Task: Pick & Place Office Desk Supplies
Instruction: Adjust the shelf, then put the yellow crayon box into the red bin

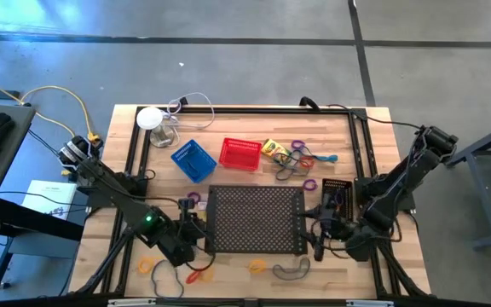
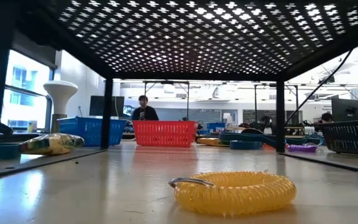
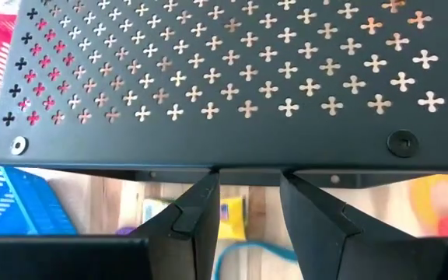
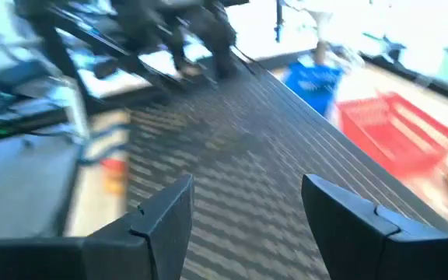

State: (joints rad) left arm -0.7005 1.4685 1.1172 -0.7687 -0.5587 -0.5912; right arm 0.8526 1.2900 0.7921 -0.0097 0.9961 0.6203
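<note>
**Both claws released at the tray's two ends, supplies strewn across the wooden top**

High view: pale wooden table (image 1: 356,128) on grey concrete floor (image 1: 228,51). Large black perforated tray (image 1: 254,217) at the middle near side. Left gripper (image 1: 196,223) at the tray's left edge and right gripper (image 1: 318,223) at its right edge, both released and empty. Beyond the tray, blue basket (image 1: 193,160), red basket (image 1: 239,153) and a yellow crayon box (image 1: 273,148) in a row, with a tangle of rubber-band loops (image 1: 292,166) to the right. Black basket (image 1: 337,192) just right of the tray. White disc (image 1: 149,117) at the far left corner. More loops along the near edge, among them a yellow loop (image 1: 257,267).

Low view: from under the tray (image 2: 191,37), smooth glossy tabletop with a yellow coiled loop (image 2: 232,191) close by. Farther off, blue basket (image 2: 92,130), red basket (image 2: 164,133), black basket (image 2: 351,137) at far right, yellow packet (image 2: 48,144) at left. Behind, a bright open workroom, a person (image 2: 144,109) seated.

Left wrist view: left gripper (image 3: 247,180) parted at the tray's rim (image 3: 208,78), nothing between the fingers; yellow packet (image 3: 232,216) visible past the tray's edge.

Right wrist view: right gripper (image 4: 249,187) spread wide above the tray (image 4: 232,155); red basket (image 4: 399,136) and blue basket (image 4: 313,78) beyond.
</note>
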